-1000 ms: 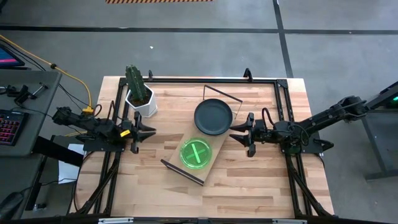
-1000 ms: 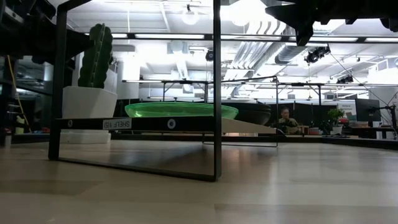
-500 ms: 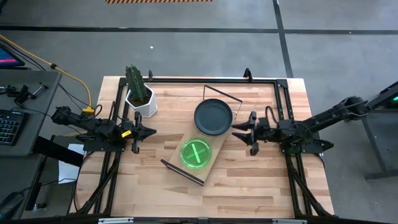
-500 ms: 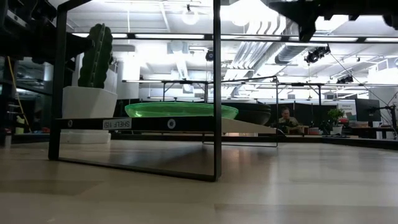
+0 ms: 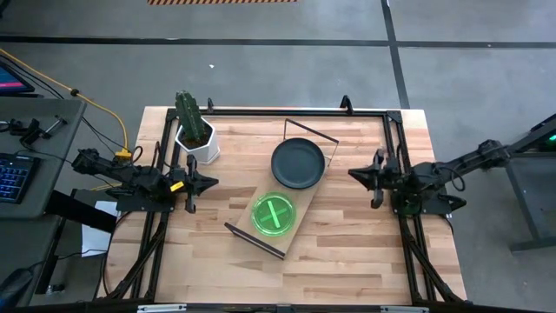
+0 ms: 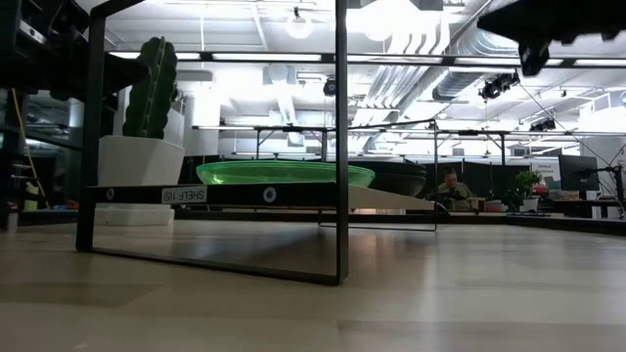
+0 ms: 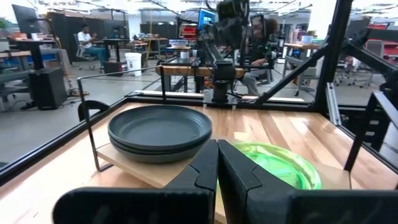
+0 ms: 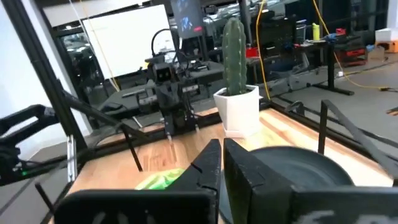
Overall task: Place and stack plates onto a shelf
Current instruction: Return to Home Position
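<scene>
Two piles sit on the shelf (image 5: pixel 303 198): the black plates (image 5: pixel 298 163) at its far end and the green plates (image 5: pixel 273 214) at its near end, with no plate loose on the surface (image 5: pixel 347 261). My right hand (image 5: pixel 354 174) hangs beside the black pile, clear of the shelf. Its fingers are pressed together and hold nothing. My left hand (image 5: pixel 208 182) waits on the other side, pinched shut and empty too, just in front of the cactus pot (image 5: pixel 197 143).

I judge the stacking done, so what is left to go wrong is the trip home. If my right arm swings low or wide, it could clip the thin black frame at the shelf's end, and that jolt could slide the top black plate off its pile. From the left wrist view the black pile looks close to the plank's edge, so it has little room to shift. A careless turn of my left arm could tip the cactus pot.
</scene>
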You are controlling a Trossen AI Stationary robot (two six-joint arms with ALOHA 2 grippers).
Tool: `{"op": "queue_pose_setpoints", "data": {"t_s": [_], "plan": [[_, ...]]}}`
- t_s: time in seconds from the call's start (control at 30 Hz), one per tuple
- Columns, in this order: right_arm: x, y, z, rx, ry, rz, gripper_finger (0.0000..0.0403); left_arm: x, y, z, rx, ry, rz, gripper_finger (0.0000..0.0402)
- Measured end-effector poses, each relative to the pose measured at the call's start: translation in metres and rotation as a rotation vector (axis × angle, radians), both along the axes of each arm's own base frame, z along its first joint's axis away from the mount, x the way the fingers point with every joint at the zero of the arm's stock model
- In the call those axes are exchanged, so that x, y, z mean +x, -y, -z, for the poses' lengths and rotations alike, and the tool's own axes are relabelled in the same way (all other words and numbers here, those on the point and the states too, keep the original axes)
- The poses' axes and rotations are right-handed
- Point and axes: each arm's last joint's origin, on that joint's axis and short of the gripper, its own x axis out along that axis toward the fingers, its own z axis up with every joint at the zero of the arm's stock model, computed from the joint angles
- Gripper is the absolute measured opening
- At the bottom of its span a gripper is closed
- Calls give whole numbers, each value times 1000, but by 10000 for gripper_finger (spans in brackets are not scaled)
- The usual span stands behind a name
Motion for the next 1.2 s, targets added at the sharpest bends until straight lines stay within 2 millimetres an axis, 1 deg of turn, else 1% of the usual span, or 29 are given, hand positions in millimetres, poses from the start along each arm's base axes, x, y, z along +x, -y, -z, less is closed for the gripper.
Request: {"op": "queue_pose_setpoints", "data": {"t_s": [0.13, 0.23, 0.37, 0.57, 0.67, 0.9, 0.97, 1.07, 1.2], "plan": [[-2, 1, 29, -29, 34, 3, 6, 0, 0, 0, 7, 0, -3, 1], [-7, 3, 42, -50, 84, 8, 1, 0, 0, 0, 7, 0, -3, 0], [-17, 7, 39, -74, 145, 11, 1, 0, 0, 0, 7, 0, -3, 0], [-38, 14, 22, -112, 201, 4, 0, 0, 0, 0, 7, 0, -3, 1], [-37, 14, 22, -135, 182, -19, 0, 0, 0, 0, 7, -1, -3, 0], [-36, 17, 16, -169, 269, -94, 0, 0, 0, 0, 8, -2, -2, 0], [-34, 18, 21, -186, 288, -118, 0, 0, 0, 0, 7, 1, -3, 0], [-30, 20, 31, -185, 257, -132, 0, 0, 0, 0, 8, 0, -2, 1], [-28, 22, 37, -160, 206, -154, 0, 0, 0, 0, 8, -1, -1, 1]]}}
